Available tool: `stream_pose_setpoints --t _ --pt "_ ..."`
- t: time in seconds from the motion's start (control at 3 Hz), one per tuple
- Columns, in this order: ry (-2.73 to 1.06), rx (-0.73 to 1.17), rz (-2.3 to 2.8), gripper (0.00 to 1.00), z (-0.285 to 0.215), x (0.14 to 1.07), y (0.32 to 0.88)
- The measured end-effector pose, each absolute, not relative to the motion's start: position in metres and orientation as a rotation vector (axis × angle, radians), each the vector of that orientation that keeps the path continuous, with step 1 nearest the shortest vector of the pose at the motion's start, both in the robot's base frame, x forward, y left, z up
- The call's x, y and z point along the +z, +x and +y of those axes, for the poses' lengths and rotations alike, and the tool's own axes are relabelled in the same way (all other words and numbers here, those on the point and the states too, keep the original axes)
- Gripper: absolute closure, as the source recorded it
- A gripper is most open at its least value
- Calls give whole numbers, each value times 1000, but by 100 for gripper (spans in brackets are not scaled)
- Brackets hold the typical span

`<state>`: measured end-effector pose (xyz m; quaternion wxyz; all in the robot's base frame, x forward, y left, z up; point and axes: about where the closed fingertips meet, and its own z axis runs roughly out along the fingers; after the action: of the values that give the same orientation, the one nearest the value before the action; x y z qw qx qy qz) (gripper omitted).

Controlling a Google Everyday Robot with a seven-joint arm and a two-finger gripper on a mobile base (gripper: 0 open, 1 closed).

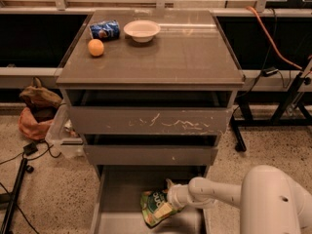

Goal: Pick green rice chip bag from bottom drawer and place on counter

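The green rice chip bag (154, 203) lies crumpled in the open bottom drawer (121, 199), right of its middle, with the dark round logo facing up. My gripper (168, 206) reaches in from the right on a white arm and sits against the bag's right side, with part of it lying over the bag. The counter (170, 52) is the grey-brown cabinet top above.
On the counter's back left are a crushed blue can (104, 30), an orange (96, 48) and a white bowl (142, 30). The scratched top drawer (151, 122) and middle drawer (151, 155) stand slightly out above the bottom one. A plastic bin (59, 136) and cables lie at the left.
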<state>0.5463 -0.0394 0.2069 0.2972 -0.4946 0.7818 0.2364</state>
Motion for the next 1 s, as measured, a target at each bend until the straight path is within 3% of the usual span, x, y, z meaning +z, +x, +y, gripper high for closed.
stream_pose_setpoints --t 0.67,1.0 --pt "-1371 658 2041 0 -23 157 566" --pt "-1381 579 2043 0 -40 157 574"
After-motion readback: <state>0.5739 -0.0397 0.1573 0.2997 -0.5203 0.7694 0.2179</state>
